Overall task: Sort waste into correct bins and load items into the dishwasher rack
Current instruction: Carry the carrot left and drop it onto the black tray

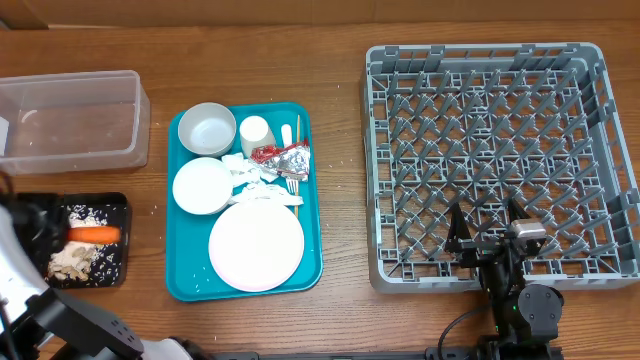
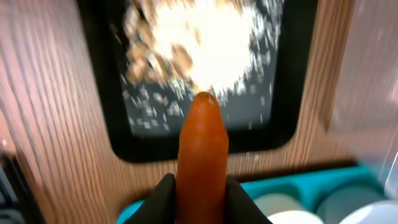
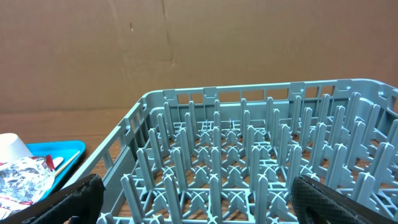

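**Left arm holds a carrot over the black waste tray; right arm waits at the rack**

The step in hand looks like waste sorting. The left gripper (image 2: 200, 190) pinches the thick end of a smooth orange carrot (image 2: 202, 140); its two dark fingers are drawn in close against the carrot's sides. The carrot's rounded tip points over the shallow black rectangular tray (image 2: 96, 68), which sits at the table's left edge and already holds beige rice-like food scraps (image 2: 205, 43). Whether the carrot touches the tray floor I cannot tell.

The next move, as I judge it, calls for spreading the fingers so that the carrot drops among the scraps, then lifting clear without dragging the light tray.

The right gripper (image 3: 208, 205) stands spread wide and holds nothing. It hangs just over the near edge of the large square grey plastic dishwasher rack (image 1: 480, 58), whose pegs are all bare.

Between the two arms lies a teal plastic tray (image 1: 185, 288). On it are a pale pink round plate (image 1: 255, 245), two white round bowls (image 1: 207, 128), a small white cup (image 1: 255, 132), crumpled white paper napkins (image 1: 245, 172) and crumpled silver foil with a red wrapper (image 1: 283, 157). A clear plastic rectangular tub (image 1: 140, 112) sits at the far left.
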Motion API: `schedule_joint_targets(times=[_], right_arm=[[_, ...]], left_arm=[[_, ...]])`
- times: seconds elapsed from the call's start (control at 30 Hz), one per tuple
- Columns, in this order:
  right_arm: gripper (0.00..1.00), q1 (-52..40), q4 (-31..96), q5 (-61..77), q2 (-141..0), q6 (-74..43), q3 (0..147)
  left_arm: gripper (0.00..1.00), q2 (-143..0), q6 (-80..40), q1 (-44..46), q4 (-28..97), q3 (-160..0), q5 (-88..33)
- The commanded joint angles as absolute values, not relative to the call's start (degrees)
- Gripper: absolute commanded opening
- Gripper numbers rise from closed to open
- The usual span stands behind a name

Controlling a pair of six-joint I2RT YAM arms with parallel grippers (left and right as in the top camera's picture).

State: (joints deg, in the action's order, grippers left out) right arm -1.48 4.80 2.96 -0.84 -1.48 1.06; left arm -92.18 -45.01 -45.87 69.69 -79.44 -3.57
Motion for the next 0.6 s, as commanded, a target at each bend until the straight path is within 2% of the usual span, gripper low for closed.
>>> schedule_joint_targets(times=[0.0, 0.57], right_arm=[[1.00, -1.10, 4.62, 2.61, -0.16, -1.48, 0.45], [1.00, -1.10, 4.64, 2.61, -0.16, -1.48, 0.47]], left_arm=[[0.12, -92.25, -43.22, -49.36, 68.07, -78.74, -2.52], [0.13, -101.93, -42.17, -52.12, 59.66, -77.95, 0.62]])
